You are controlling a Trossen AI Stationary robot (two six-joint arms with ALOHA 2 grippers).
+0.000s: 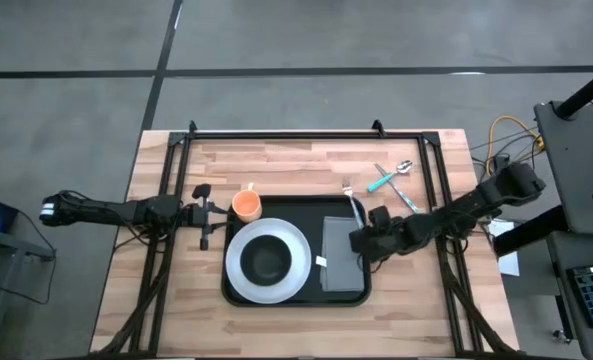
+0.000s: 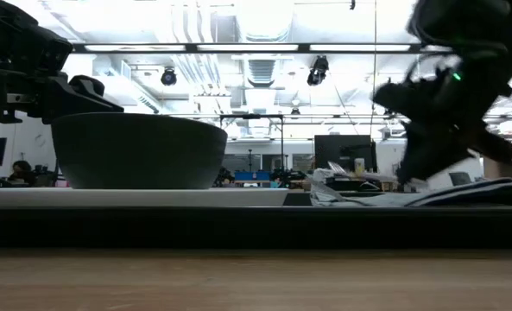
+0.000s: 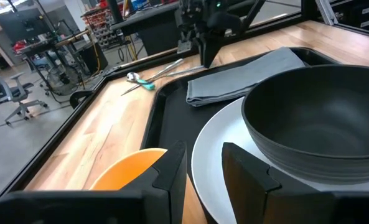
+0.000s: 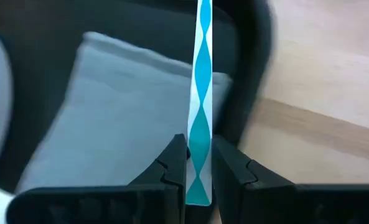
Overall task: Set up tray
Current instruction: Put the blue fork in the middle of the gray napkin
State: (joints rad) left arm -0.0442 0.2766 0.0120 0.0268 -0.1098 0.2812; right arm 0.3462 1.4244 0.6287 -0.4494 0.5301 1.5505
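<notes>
The black tray (image 1: pixel 234 292) lies mid-table and carries a white plate (image 1: pixel 238 268) with a dark bowl (image 1: pixel 267 260) on it, and a folded grey napkin (image 1: pixel 340 262) at its right side. An orange cup (image 1: pixel 246 206) stands at the tray's far-left corner. My right gripper (image 1: pixel 360 238) is over the napkin's far end, shut on a fork (image 1: pixel 353 205) with a teal-and-white handle. The fork's head (image 1: pixel 346 187) reaches past the tray's far rim. My left gripper (image 1: pixel 216 212) is open, left of the tray beside the cup, touching nothing. My right gripper (image 4: pixel 200 146) pinches the fork's patterned handle (image 4: pixel 201 121) close to its free end, between the two fingertips (image 4: pixel 175 158). The handle runs straight away from the fingers, along the napkin's (image 4: pixel 122 106) right edge and the tray's rim (image 4: pixel 249 74). Whether the fork's head rests on anything does not show.
A spoon (image 1: pixel 404 166) and a teal-handled utensil (image 1: pixel 383 181) lie on the wooden table right of the tray's far corner. A black frame (image 1: pixel 276 133) runs along the far edge and both sides. Bare wood shows left and right of the tray.
</notes>
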